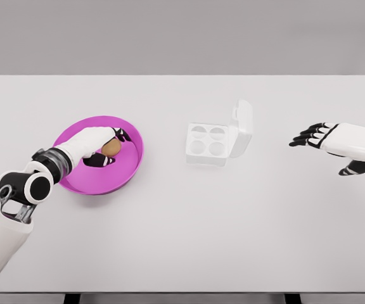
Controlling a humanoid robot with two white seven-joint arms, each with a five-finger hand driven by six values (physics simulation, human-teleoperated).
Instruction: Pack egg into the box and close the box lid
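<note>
While the left hand (pixel 100 144) sat inside the magenta bowl (pixel 129 166) at the left of the frame, its dark fingers were curled around the brown egg (pixel 111 147) — the egg showed between thumb and fingers, apparently grasped but not yet lifted clear of the bowl. The egg looked roundish from above, and its long axis could not be told.

The egg box (pixel 208 144) lay well to the right of the bowl, near the middle of the frame, on the white table (pixel 182 240). Its four cups were all empty, and its lid (pixel 241 126) stood open, hinged up along the box's right side. So the carry ahead ran rightward across the picture, from bowl to box, and the left hand was plainly the one placed for it.

The right hand (pixel 334 144) hovered at the far right of the frame, fingers spread and holding nothing — nearer the lid than the left, and so probably better suited to closing it.
</note>
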